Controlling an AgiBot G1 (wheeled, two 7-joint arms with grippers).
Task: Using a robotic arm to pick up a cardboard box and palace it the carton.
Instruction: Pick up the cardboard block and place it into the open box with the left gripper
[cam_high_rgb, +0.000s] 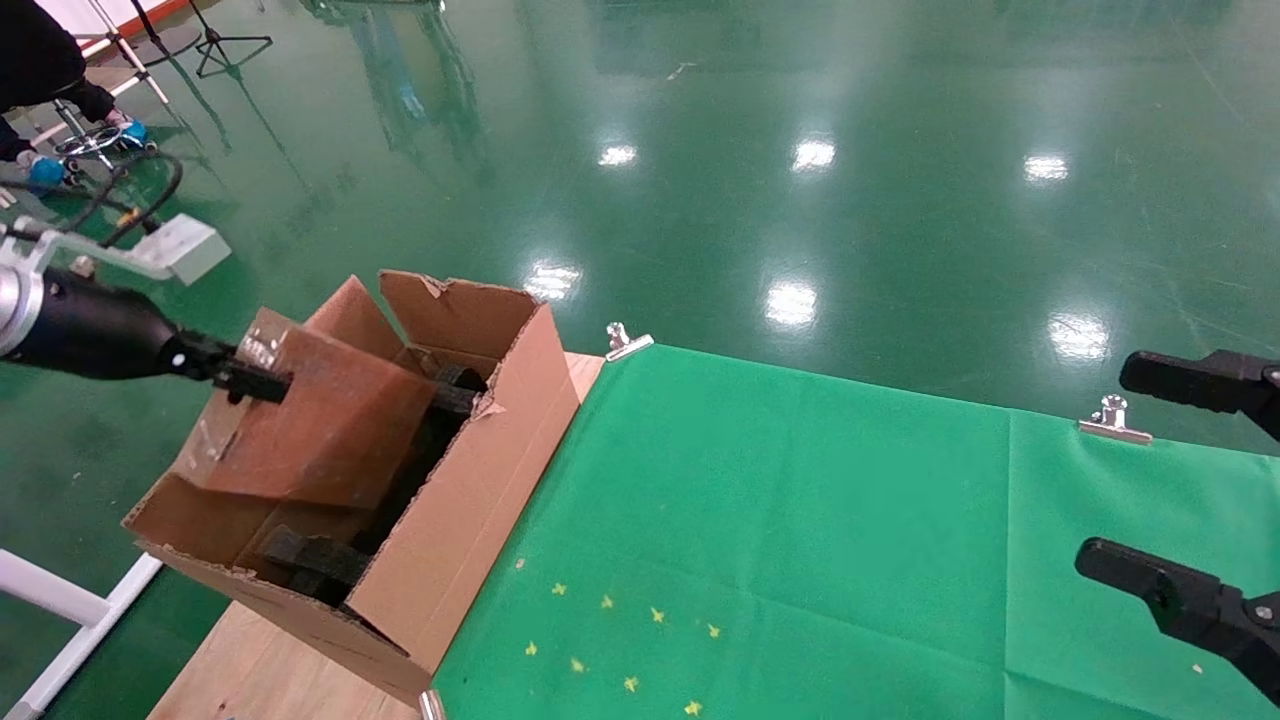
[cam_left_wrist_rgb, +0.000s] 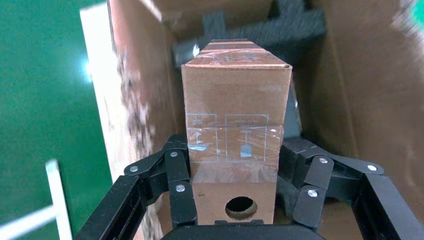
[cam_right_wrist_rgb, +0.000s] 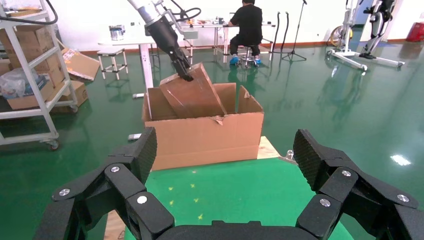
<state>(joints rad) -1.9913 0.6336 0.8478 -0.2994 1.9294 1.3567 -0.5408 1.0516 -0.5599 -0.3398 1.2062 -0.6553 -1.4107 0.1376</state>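
At the left, the white glossy robotic arm reaches over the large brown corrugated carton, its black left gripper with fingers pinching the small brown tape-wrapped cardboard box. The box hangs tilted, its lower end inside the carton's open top above dark grey foam blocks. The carton stands on the worktop's left end beside the green cloth. At the right, the black right gripper hovers with fingers spread wide, holding nothing.

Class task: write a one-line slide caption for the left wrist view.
Left gripper clamps the taped cardboard box, tilted into the open carton above dark foam blocks.
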